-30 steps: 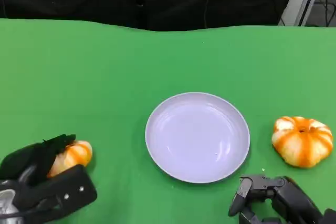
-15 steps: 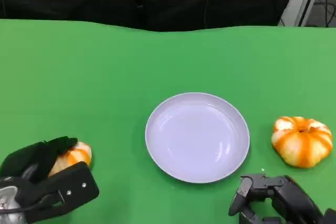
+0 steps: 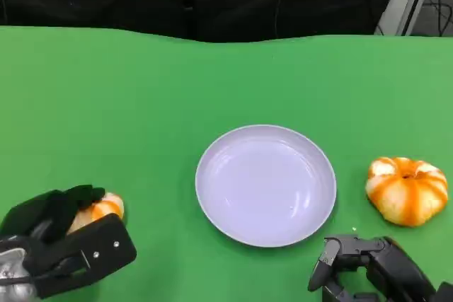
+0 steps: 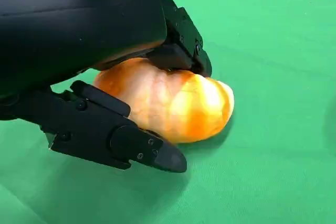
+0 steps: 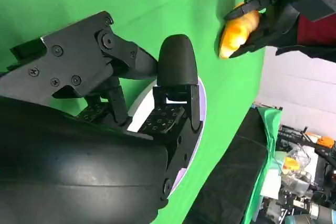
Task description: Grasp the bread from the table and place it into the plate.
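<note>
At table's left, left robot hand (image 3: 60,245) (fingers closed) grips bread (image 4: 173,103)

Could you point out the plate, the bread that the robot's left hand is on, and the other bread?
plate (image 3: 212,196): head view, bare left rim.
held bread (image 4: 184,103): left wrist view, its orange side.
other bread (image 3: 407,190): head view, its top.

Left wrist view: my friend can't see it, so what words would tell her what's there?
A black robot hand closes around an orange-and-cream bread lying on a green table, fingers on both sides of it.
</note>
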Available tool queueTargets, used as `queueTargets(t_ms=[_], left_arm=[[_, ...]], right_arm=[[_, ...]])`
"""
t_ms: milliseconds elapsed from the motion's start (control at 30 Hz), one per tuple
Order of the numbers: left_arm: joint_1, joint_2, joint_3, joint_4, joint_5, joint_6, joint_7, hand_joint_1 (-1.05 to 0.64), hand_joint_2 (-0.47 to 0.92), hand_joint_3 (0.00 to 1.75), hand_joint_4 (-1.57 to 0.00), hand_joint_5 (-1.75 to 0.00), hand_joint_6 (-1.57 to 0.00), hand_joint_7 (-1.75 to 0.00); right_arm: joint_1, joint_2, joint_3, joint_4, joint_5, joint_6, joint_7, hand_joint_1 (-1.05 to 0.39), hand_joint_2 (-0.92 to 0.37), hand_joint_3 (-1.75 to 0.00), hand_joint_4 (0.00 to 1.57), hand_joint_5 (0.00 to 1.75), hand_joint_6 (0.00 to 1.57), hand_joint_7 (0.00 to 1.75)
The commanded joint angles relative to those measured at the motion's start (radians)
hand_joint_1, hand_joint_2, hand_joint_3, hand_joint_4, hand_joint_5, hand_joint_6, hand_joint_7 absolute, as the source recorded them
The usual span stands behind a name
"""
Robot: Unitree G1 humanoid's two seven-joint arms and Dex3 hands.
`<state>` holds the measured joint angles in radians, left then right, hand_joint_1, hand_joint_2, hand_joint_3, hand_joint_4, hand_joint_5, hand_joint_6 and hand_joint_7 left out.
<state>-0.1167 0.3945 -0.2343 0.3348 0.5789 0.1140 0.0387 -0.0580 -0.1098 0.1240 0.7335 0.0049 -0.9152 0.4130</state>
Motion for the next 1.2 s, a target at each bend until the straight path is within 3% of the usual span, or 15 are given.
queueTargets(t_ms=[33,133,233,700,1200], left_arm=[[0.041,-0.023,-0.001,0.028,-0.005,0.014,0.044,-0.24,0.78,0.0,-0.64,-1.6,-0.6,-1.35],[0.044,-0.031,0.004,0.038,-0.011,-0.004,0.079,-0.24,0.79,0.01,-0.6,-1.73,-0.53,-1.63],[0.045,-0.049,0.026,0.06,-0.047,-0.043,0.109,-0.16,0.81,0.01,-0.61,-1.74,-0.51,-1.73],[0.061,-0.076,0.05,0.066,-0.061,-0.122,0.221,-0.16,0.82,0.01,-0.66,-1.75,-0.52,-1.75],[0.155,-0.099,0.026,-0.249,0.017,-0.123,0.218,-0.13,0.83,0.0,-0.63,-1.75,-0.47,-1.75]], right_arm=[[0.008,-0.013,-0.011,-0.015,0.012,0.013,0.0,-0.14,-0.67,-0.87,0.82,1.47,0.86,1.11],[0.007,-0.012,-0.011,-0.015,0.009,0.012,-0.003,-0.14,-0.67,-0.87,0.82,1.47,0.87,1.11],[0.006,-0.011,-0.011,-0.012,0.007,0.007,-0.005,-0.13,-0.66,-0.88,0.82,1.47,0.87,1.11],[0.007,-0.009,-0.008,-0.013,0.005,0.009,-0.007,-0.15,-0.66,-0.88,0.82,1.47,0.87,1.11],[0.006,-0.008,-0.012,-0.008,0.012,0.006,-0.005,-0.13,-0.66,-0.87,0.82,1.45,0.87,1.12]])
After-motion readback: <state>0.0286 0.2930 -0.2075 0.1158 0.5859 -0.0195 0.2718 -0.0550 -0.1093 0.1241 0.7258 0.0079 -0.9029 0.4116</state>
